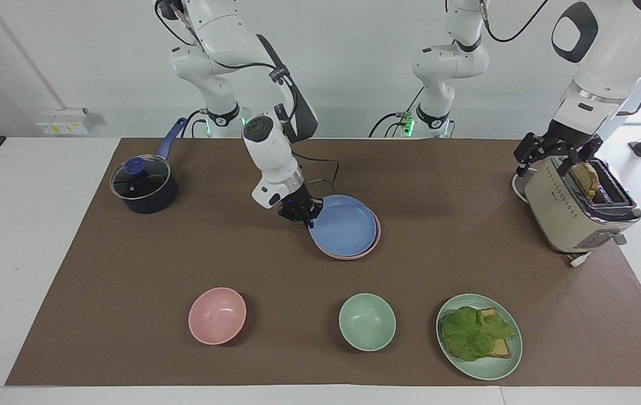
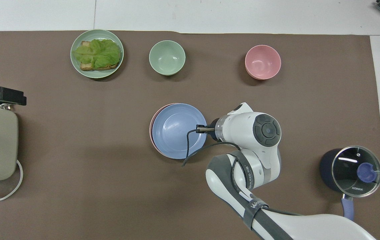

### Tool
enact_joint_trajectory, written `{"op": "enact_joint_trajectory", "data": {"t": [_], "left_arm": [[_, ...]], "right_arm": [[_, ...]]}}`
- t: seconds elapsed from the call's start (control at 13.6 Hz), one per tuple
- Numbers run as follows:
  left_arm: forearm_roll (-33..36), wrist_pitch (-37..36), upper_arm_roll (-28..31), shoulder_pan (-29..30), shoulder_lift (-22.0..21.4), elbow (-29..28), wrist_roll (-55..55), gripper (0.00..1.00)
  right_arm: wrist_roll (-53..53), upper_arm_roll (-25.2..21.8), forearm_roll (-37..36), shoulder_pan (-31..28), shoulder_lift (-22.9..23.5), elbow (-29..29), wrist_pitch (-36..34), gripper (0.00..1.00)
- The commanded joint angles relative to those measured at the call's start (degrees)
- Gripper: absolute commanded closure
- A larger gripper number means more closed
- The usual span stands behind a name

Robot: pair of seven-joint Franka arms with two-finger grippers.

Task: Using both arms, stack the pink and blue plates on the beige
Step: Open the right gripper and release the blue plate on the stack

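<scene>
Where the right gripper (image 1: 302, 212) meets the rim of the blue plate (image 1: 343, 225), pinched tight on that edge at the side toward the right arm's end of the worktop (image 1: 466, 270). Blue plate lying almost squarely on the pink plate (image 1: 375, 239), of which only a thin crescent peeks out; whether fully seated or a shade above cannot be told. No beige plate visible under the pair. Right arm (image 1: 267, 152) reaching down from its base, forearm sloping steeply to the wrist, black cable looping over the blue plate's edge in the overhead view. Left gripper (image 1: 558, 152) spread wide, holding nothing, poised over the toaster (image 1: 576, 211) at the left arm's end, just beside the slice of bread (image 1: 586, 178) standing in the slot. Open brown mat all round the stack: pink bowl (image 1: 217, 315), green bowl (image 1: 367, 322) and green plate with lettuce and toast (image 1: 479, 336) in a row farther from the robots, well apart from the stack; lidded pot (image 1: 143, 185) off toward the right arm's end.
</scene>
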Motion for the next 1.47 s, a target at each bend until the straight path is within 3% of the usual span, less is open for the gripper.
{"op": "enact_joint_trajectory", "data": {"t": [0.0, 0.22, 0.37, 0.44, 0.52, 0.66, 0.74, 1.1, 1.25, 1.4], "left_arm": [[0.9, -0.9, -0.2, 0.2, -0.3, -0.1, -0.5, 0.00], [0.9, -0.9, -0.2, 0.2, -0.3, -0.1, -0.5, 0.00], [0.9, -0.9, -0.2, 0.2, -0.3, -0.1, -0.5, 0.00], [0.9, -0.9, -0.2, 0.2, -0.3, -0.1, -0.5, 0.00], [0.9, -0.9, -0.2, 0.2, -0.3, -0.1, -0.5, 0.00], [0.9, -0.9, -0.2, 0.2, -0.3, -0.1, -0.5, 0.00], [0.9, -0.9, -0.2, 0.2, -0.3, -0.1, -0.5, 0.00], [0.9, -0.9, -0.2, 0.2, -0.3, -0.1, -0.5, 0.00], [0.9, -0.9, -0.2, 0.2, -0.3, -0.1, -0.5, 0.00], [0.9, -0.9, -0.2, 0.2, -0.3, -0.1, -0.5, 0.00]], "right_arm": [[0.6, 0.0, 1.4, 0.5, 0.8, 0.6, 1.1, 1.00], [1.0, 0.0, 1.3, 0.5, 0.8, 0.8, 0.8, 1.00], [1.2, 0.0, 1.3, 0.5, 0.8, 0.9, 0.6, 0.89], [1.3, -0.1, 1.3, 0.5, 0.8, 1.0, 0.5, 0.71], [1.4, 0.0, 1.3, 0.6, 0.8, 1.2, 0.4, 0.37], [2.4, -0.1, 1.2, 0.7, 0.8, 2.0, -0.1, 0.08], [2.6, -0.1, 1.2, 0.7, 0.8, 2.3, -0.6, 0.00], [5.2, -0.8, 0.1, -0.9, -3.1, 6.2, -10.7, 0.00], [5.3, -0.8, -0.5, -4.8, -6.9, 6.0, -14.9, 0.00], [5.3, -0.8, -5.5, -9.3, -10.7, 6.0, -20.4, 0.00]]}}
